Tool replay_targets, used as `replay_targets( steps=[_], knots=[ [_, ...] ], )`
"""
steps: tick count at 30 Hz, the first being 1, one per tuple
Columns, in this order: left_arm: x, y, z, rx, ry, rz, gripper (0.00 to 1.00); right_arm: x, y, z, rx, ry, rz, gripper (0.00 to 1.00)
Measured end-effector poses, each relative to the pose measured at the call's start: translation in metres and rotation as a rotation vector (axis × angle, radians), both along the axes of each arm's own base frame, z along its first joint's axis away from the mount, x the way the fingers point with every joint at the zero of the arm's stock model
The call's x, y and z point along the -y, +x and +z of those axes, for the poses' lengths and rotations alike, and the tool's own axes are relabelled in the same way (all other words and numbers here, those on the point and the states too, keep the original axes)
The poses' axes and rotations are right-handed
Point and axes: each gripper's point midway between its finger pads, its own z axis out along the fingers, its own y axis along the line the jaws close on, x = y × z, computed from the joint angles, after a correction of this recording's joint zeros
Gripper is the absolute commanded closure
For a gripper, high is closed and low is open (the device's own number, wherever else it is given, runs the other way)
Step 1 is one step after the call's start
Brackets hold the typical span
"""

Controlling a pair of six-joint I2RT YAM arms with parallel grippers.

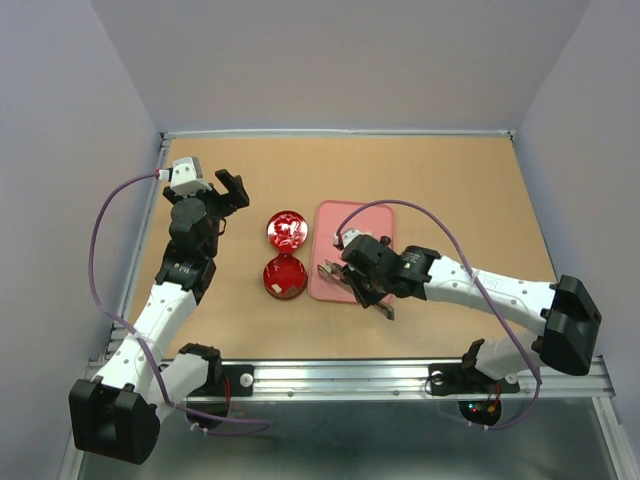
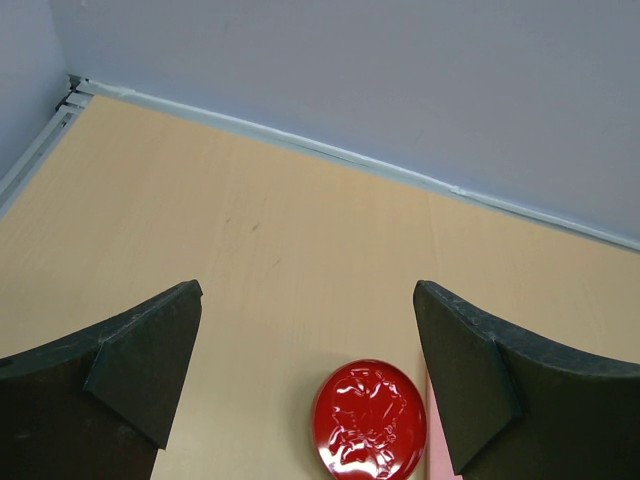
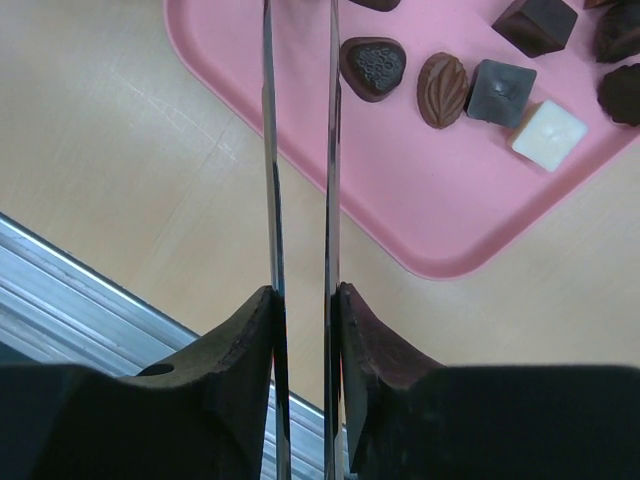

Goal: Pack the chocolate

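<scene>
Several chocolates lie on the pink tray: a dark heart, a brown leaf shape, a dark square and a cream-white cube. My right gripper is shut on a pair of metal tongs. The two thin blades stand a little apart and reach over the tray's near edge, with nothing between them where they show. From above, the right gripper hovers at the middle of the tray's near edge. My left gripper is open and empty, raised at the far left.
A round red tin lies open in two halves left of the tray, the embossed lid behind the base. The lid also shows below the left gripper. An aluminium rail runs along the table's near edge. Walls close in the table.
</scene>
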Motion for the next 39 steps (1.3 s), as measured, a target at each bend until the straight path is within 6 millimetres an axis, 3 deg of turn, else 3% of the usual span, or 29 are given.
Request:
replay_targets(
  steps=[5,12,22,30,33,36,39],
  knots=[
    [0.000,0.000,-0.001,-0.003,0.001,0.000,0.01,0.006,0.005,0.005,0.032,-0.016,-0.020,0.76],
    [0.000,0.000,-0.001,-0.003,0.001,0.000,0.01,0.003,0.017,0.034,0.107,0.020,-0.044,0.76],
    [0.000,0.000,-0.001,-0.003,0.000,0.000,0.01,-0.034,0.021,0.064,0.131,0.155,0.063,0.76],
    [0.002,0.000,0.001,0.000,0.000,-0.004,0.01,-0.062,0.010,0.061,0.087,0.216,0.164,0.75],
    [0.001,0.000,0.001,-0.003,0.000,-0.003,0.01,-0.066,0.008,0.053,0.066,0.206,0.178,0.71],
    [0.001,0.000,0.000,-0.004,0.001,-0.003,0.01,-0.068,0.007,0.051,0.062,0.206,0.188,0.54],
    [0.001,0.000,0.000,-0.005,0.001,-0.003,0.01,-0.070,0.007,0.052,0.062,0.211,0.199,0.51]
  ],
)
